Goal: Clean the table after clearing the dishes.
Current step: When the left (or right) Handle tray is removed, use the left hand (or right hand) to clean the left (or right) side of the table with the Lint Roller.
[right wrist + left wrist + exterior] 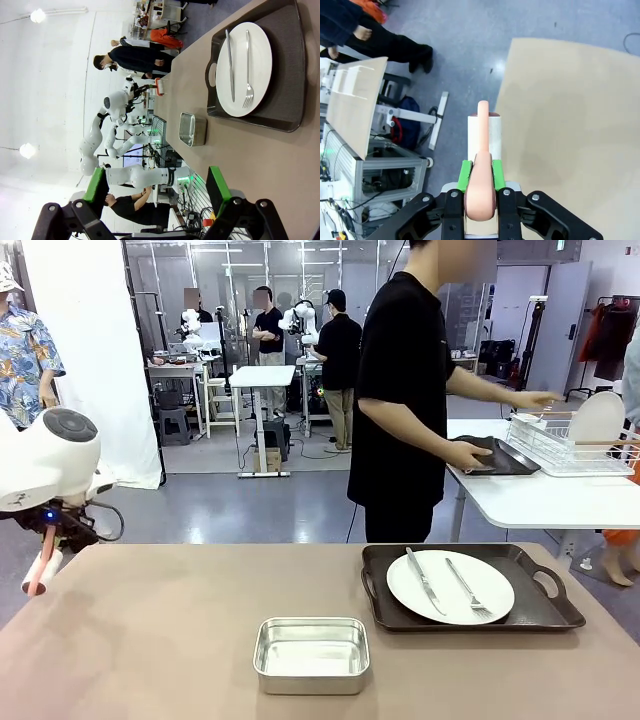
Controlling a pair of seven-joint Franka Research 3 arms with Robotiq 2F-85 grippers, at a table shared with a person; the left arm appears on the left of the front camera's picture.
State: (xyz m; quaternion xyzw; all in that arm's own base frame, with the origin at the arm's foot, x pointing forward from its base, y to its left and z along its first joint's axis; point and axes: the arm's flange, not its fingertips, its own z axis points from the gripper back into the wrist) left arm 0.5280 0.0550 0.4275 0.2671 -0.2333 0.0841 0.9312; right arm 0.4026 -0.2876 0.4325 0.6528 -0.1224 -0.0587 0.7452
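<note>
My left gripper (481, 172) is shut on the pink handle of a white roller (484, 135), held over the taupe table's (570, 125) left edge; in the front view the left gripper (50, 530) hangs at the far left with the roller (40, 568) pointing down. A white plate (450, 586) with a knife (424, 580) and a fork (468, 588) lies on a dark tray (545, 612) at the table's right. My right gripper (157, 185) stands open above the table, with the same plate (245, 62) ahead of it.
A shiny steel pan (312, 653) sits at the front middle of the table. Across the table a person (405, 390) faces a white side table (540, 498), one hand on a second dark tray (497, 456) beside a wire rack (570, 448) holding a white plate (598, 420).
</note>
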